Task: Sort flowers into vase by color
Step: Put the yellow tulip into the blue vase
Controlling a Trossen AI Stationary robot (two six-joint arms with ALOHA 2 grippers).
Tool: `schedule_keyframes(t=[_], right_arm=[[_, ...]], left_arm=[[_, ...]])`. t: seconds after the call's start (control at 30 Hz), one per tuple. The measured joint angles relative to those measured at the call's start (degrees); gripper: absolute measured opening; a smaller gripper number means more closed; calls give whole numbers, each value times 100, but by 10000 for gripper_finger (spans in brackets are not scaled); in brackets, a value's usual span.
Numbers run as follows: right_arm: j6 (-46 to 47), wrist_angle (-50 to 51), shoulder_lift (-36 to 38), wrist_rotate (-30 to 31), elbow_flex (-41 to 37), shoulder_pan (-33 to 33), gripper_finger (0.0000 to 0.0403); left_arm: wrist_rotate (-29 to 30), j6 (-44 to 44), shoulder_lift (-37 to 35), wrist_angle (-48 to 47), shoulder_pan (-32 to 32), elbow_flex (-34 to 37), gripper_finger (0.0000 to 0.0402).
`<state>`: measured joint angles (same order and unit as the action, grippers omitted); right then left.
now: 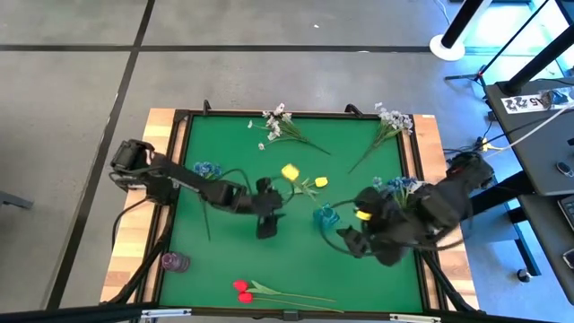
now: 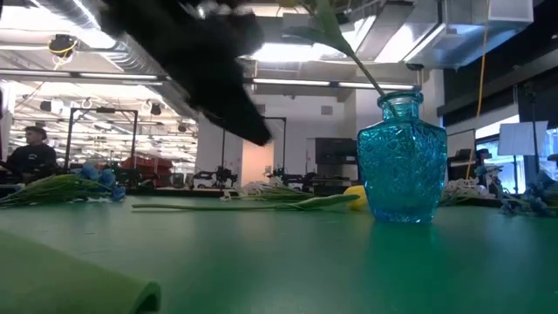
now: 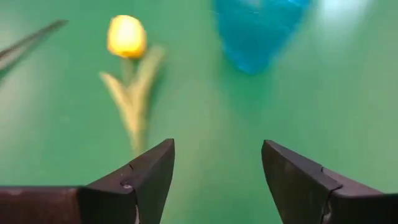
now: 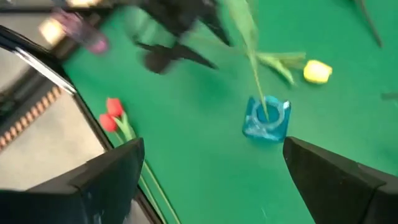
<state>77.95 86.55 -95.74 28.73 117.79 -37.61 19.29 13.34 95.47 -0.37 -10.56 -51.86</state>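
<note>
blue vase (image 4: 266, 118) | holds 1 green stem (image 4: 254, 68); purple vase (image 1: 173, 261) | contents unclear

Matt green tabletop, glossy blue glass, dull dark tools

The tabletop (image 1: 296, 251) wears a smooth, matt green covering that looks like felt or a mat, framed by pale, bare wooden planks (image 1: 134, 242) with visible grain. The blue vase (image 2: 402, 161) looks like clear tinted glass, glossy, its faceted walls pressed with a rough crinkled pattern. The yellow tulip (image 3: 126, 36) has a smooth, waxy-looking head that seems plastic or coated cloth. The left tool (image 3: 216, 180) shows dark, matt fingers (image 3: 149, 180) with a slightly dull sheen; the right tool (image 4: 214, 180) looks the same. The small purple vase (image 1: 174, 262) seems translucent and shiny.
</note>
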Motion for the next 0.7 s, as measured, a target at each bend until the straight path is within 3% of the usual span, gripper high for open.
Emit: schedule_keyframes(t=[0.13,0.27,0.5,0.6,0.7], right_arm=[[-24,203,0,521,449,-298,383],[-215,342,39,687,762,-419,383],[-773,348,46,663,1118,-400,383],[-977,349,47,676,1186,-400,383],[-1077,349,131,776,1196,-400,383]], left_arm=[[-373,-174,572,608,838,-163,237],[-953,-428,1344,928,1255,-644,237],[-730,-306,2209,874,1411,-1133,233],[-462,327,2229,706,1400,-1150,203],[-411,590,2180,616,1375,-1147,133]])
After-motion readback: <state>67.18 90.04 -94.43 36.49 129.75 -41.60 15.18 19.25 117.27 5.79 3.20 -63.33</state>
